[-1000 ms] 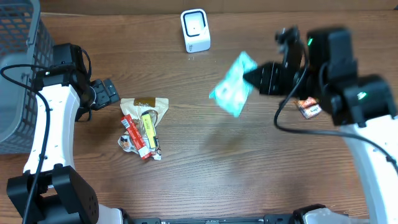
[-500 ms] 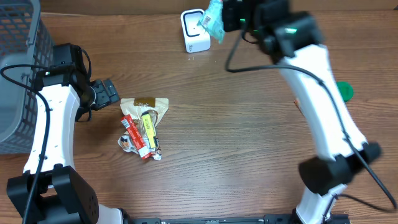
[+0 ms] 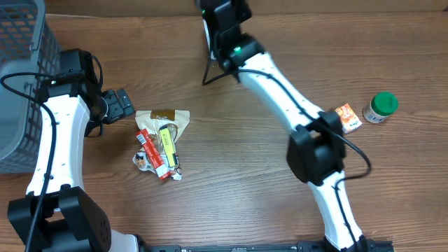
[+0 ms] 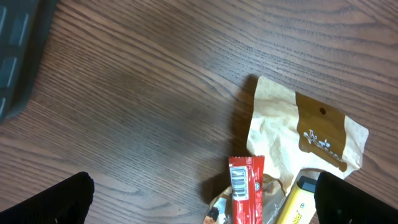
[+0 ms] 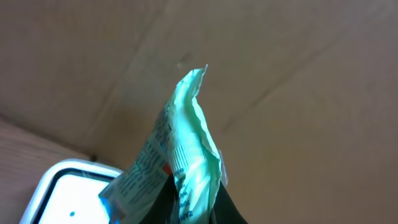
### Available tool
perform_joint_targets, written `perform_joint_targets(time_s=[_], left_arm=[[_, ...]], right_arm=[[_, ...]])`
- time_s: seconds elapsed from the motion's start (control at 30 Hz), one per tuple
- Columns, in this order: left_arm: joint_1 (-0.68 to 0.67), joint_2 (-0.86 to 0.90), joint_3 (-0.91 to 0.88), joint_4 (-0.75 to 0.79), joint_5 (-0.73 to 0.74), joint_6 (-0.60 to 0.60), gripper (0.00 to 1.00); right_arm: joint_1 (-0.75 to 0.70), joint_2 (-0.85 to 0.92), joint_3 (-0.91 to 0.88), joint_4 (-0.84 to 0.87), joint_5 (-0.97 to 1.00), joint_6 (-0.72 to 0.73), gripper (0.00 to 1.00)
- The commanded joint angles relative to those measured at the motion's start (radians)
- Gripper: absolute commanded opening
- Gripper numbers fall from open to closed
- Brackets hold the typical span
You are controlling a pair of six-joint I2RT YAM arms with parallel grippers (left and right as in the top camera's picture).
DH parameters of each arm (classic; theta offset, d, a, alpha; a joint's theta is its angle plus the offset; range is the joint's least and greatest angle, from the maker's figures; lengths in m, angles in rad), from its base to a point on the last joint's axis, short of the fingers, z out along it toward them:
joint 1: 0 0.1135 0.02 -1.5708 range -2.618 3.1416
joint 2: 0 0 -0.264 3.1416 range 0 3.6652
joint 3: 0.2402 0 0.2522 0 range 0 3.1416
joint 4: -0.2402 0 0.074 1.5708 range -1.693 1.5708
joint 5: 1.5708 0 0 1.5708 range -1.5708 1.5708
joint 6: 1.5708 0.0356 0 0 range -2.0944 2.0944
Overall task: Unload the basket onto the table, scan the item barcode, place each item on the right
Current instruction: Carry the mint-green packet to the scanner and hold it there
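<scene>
A teal-green packet [image 5: 186, 149] with printed text stands pinched in my right gripper [image 5: 193, 202], which is shut on its lower part. Right below and to the left of the packet is the white scanner [image 5: 59, 196]. In the overhead view my right arm [image 3: 269, 70] reaches to the table's far edge and hides both scanner and packet. My left gripper [image 4: 205, 202] hangs open over a red bar [image 4: 245, 193] whose barcode faces up. It holds nothing and shows at the left in the overhead view [image 3: 122, 105].
A tan pouch [image 3: 168, 117], the red bar [image 3: 152, 152] and a yellow item [image 3: 168, 140] lie piled left of centre. A grey basket [image 3: 21, 70] stands at the left edge. An orange box [image 3: 348, 117] and a green-capped bottle [image 3: 381, 106] sit at the right.
My right arm has swung from the right side across to the far edge, carrying the teal packet over to the scanner. The left arm has not moved.
</scene>
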Motion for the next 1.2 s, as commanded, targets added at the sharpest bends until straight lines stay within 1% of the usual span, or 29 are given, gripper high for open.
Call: perform_joint_targets(time_s=[0.0,0.07,0.13,0.27,0.47,0.6,0.87,1.0,1.17], left_arm=[[-0.001,-0.003,0.019,0.0,0.003,0.019,1.0],[-0.001,-0.003,0.019,0.0,0.004,0.019,1.0],[-0.001,-0.003,0.019,0.0,0.004,0.019,1.0],[-0.001,-0.003,0.019,0.0,0.004,0.019,1.0],[-0.001,-0.003,0.019,0.0,0.004,0.019,1.0],[-0.001,-0.003,0.019,0.0,0.003,0.019,1.0],[-0.001,-0.003,0.019,0.0,0.004,0.019,1.0],[-0.001,-0.003,0.019,0.0,0.003,0.019,1.0],[-0.001,-0.003,0.019,0.0,0.004,0.019,1.0]], right_arm=[[0.002,0.058,0.022,0.16,0.13,-0.191,0.04],[0.002,0.104,0.022,0.288,0.147,-0.256,0.04],[0.002,0.132,0.022,0.36,0.153,-0.277,0.04],[0.003,0.16,0.022,0.393,0.153,-0.265,0.04],[0.009,0.177,0.022,0.389,0.137,-0.233,0.04],[0.014,0.187,0.022,0.338,0.133,-0.182,0.04],[0.016,0.198,0.021,0.284,0.103,-0.125,0.04],[0.025,0.198,0.021,0.272,0.103,-0.125,0.04],[0.047,0.198,0.021,0.215,0.09,-0.125,0.04]])
